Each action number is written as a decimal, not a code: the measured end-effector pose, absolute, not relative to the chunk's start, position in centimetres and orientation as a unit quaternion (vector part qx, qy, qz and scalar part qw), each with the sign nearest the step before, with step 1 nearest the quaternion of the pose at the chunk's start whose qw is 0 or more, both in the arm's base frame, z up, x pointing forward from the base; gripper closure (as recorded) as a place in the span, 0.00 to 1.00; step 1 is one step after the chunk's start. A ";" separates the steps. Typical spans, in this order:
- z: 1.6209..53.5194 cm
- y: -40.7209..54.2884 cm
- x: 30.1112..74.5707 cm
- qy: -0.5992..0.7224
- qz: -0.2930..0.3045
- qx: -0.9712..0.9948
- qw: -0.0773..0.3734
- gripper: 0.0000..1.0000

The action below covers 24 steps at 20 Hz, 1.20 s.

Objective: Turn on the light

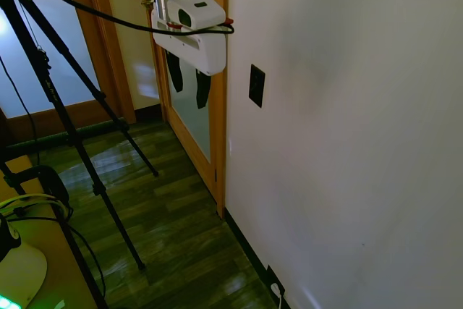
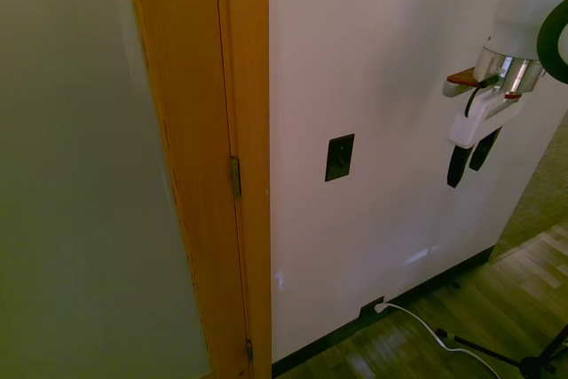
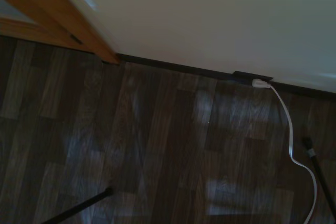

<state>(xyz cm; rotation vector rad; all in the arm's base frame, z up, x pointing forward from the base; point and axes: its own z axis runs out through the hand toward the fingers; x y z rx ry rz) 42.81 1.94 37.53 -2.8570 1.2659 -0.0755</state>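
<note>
The light's switch (image 1: 256, 85) is a small black upright plate on the white wall, just beside the wooden door frame; the second exterior view shows the switch (image 2: 339, 157) from the front. No lamp is in view. My gripper (image 1: 189, 98) hangs in the air with its fingers pointing down, open and empty. It is at about the switch's height but away from the wall and not touching the plate. From the other side the gripper (image 2: 464, 175) appears well to the right of the switch. The wrist view shows floor and the base of the wall.
A wooden door frame (image 2: 240, 175) with a pale door panel borders the wall. Low on the skirting is a dark socket plate (image 3: 251, 76) with a white plug (image 3: 261, 83), whose cord trails across the wood floor (image 3: 157, 145).
</note>
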 end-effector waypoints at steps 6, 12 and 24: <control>36.7 2.7 45.0 0.424 -0.045 -0.904 0.021 0.00; 33.0 5.5 50.6 0.474 -0.087 -0.876 0.029 0.00; 28.9 6.3 57.9 0.508 -0.195 -0.837 0.056 1.00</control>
